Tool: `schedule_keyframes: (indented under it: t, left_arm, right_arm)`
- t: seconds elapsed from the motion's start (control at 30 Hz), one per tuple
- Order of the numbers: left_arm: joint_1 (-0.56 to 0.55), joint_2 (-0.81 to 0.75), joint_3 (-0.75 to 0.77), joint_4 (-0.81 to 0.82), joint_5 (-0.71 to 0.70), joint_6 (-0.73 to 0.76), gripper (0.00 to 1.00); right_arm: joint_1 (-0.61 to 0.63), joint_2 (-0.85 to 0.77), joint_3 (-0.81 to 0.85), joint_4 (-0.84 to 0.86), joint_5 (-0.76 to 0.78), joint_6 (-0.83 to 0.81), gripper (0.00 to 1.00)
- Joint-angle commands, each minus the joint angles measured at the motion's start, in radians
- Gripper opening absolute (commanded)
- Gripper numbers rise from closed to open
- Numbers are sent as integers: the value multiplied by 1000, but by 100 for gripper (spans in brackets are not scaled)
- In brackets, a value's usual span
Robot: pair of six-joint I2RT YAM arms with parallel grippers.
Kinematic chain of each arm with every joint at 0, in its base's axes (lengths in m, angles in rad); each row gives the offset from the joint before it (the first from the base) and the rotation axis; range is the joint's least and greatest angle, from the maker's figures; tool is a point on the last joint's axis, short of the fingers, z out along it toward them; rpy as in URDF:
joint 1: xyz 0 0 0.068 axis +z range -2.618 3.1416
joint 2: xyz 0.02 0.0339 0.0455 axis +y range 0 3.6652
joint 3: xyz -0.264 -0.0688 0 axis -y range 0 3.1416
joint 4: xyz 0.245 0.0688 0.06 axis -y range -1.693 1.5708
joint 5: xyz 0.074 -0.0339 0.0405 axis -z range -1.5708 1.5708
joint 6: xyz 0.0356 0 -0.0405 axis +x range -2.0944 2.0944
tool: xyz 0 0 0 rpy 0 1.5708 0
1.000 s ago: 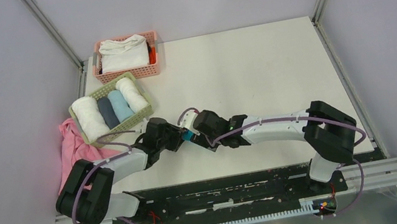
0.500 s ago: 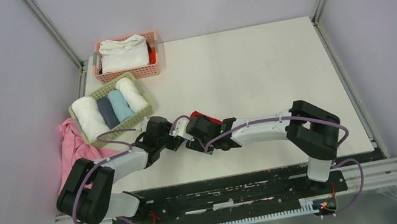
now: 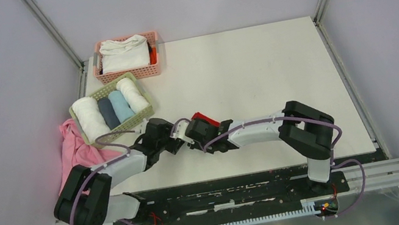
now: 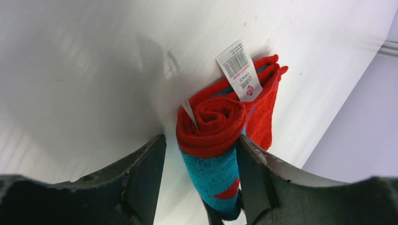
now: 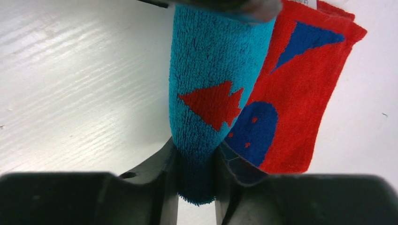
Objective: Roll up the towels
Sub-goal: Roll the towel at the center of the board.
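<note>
The red towel with teal-blue marks (image 4: 213, 124) is mostly rolled, with a flat flap (image 5: 300, 93) still loose on the white table (image 3: 251, 66). My right gripper (image 5: 197, 157) is shut on one end of the roll. My left gripper (image 4: 201, 140) is open at the other end, straddling the roll; one finger (image 4: 256, 173) touches it. In the top view both grippers meet at the table's near left, the left (image 3: 172, 138) and the right (image 3: 193, 132), with a bit of the red towel (image 3: 204, 116) showing. A white towel (image 3: 124, 52) lies folded in the pink basket (image 3: 116, 75). A light blue towel (image 3: 120, 105) lies rolled in the green basket.
The green basket (image 3: 125, 125) holds several rolled towels at the left. The pink basket stands at the far left corner. A plain pink cloth (image 3: 72, 148) hangs off the table's left edge. Frame posts stand at both back corners.
The right arm has folded in toward the left and its gripper has turned with the roll. The teal patch between the grippers is gone from the top view; a red flap now shows behind them.
</note>
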Motion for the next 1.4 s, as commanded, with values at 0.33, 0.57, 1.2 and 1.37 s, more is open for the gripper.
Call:
schedule_keyframes:
  t: [0.33,0.57,1.2,1.37]
  left_arm:
    - [23,-325,-145,-34,38,118,86]
    - [23,-283,-165,144,127,100,87]
    - [10,221,-48,431,235,49,59]
    - [-16,234,-8,288,179,86,45]
  right_arm:
    - [-324,-12,-232,291,-899,385,17]
    - [-465,142,-317,628,-1149,703,16]
    - [-554,204,-360,593,-1116,731,30]
    - [-549,30,-325,381,-1024,602,44]
